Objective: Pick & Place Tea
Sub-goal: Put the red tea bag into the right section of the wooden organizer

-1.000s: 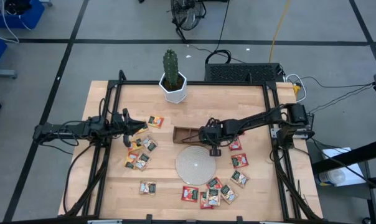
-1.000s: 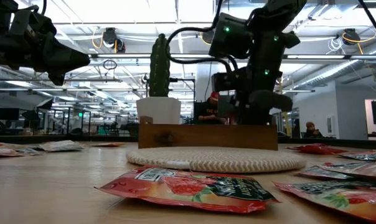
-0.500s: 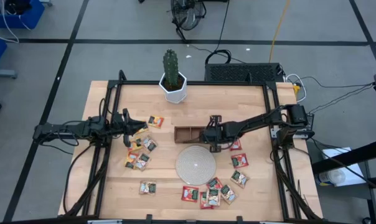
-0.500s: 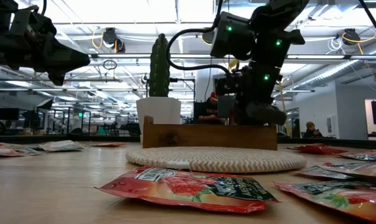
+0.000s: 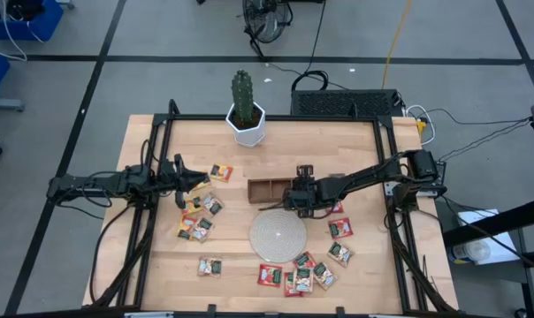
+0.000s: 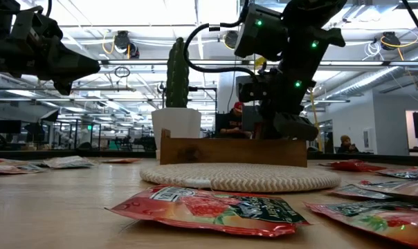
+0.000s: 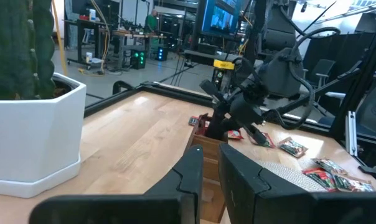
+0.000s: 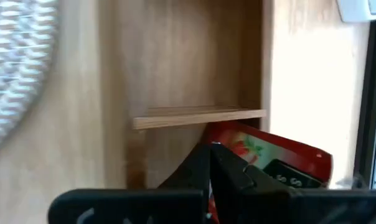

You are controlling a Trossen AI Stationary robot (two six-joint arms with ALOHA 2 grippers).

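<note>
Over the right end of the wooden tray (image 5: 276, 190), a red tea sachet (image 8: 272, 163) is pinched between the closed fingers of the right gripper (image 5: 295, 200), with the tray's divider seen just ahead of it in the right wrist view. More tea sachets (image 5: 314, 272) are scattered on the table (image 5: 355, 141) around the woven disc (image 5: 278, 235). Above the left-hand sachets, the left gripper (image 5: 199, 182) is held with its fingers nearly together and nothing seen between them. A potted cactus (image 5: 245, 110) is placed at the far edge.
</note>
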